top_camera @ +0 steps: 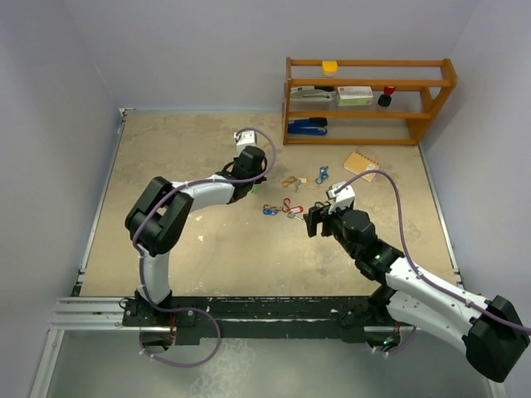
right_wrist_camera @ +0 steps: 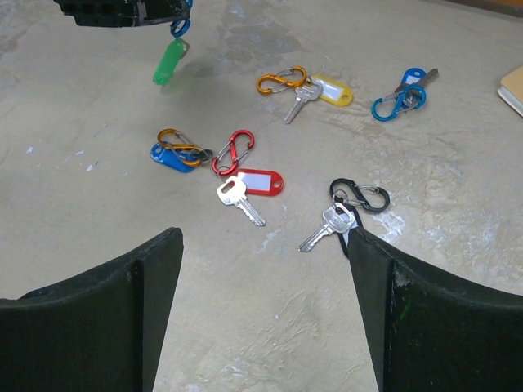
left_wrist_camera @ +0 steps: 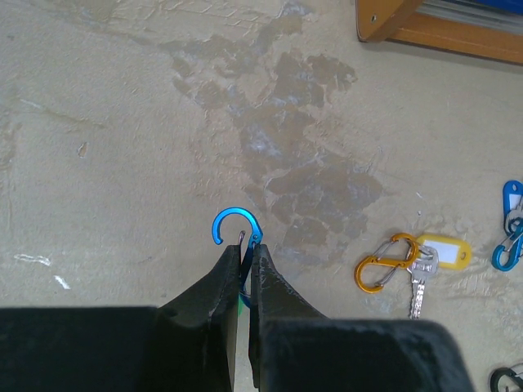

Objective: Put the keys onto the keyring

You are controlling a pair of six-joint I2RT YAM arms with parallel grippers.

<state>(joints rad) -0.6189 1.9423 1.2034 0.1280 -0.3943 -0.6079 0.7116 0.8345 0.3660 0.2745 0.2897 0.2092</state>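
Note:
My left gripper (left_wrist_camera: 244,247) is shut on a blue S-shaped clip (left_wrist_camera: 238,224) and holds it above the table. A green tag (right_wrist_camera: 167,64) hangs below the clip. My right gripper (right_wrist_camera: 262,237) is open and empty, low over the table. Just ahead of it lie a key with a red tag (right_wrist_camera: 260,181) on a red clip and a key (right_wrist_camera: 327,225) on a black clip (right_wrist_camera: 360,196). Farther off lie a blue tag (right_wrist_camera: 167,155) with an orange clip, a yellow-tagged key (right_wrist_camera: 331,90) on an orange clip (left_wrist_camera: 384,261), and a blue-tagged key (right_wrist_camera: 400,98).
A wooden shelf (top_camera: 369,99) with office items stands at the back right of the table. A small brown notebook (top_camera: 362,163) lies in front of it. The key sets lie between the two grippers (top_camera: 290,195).

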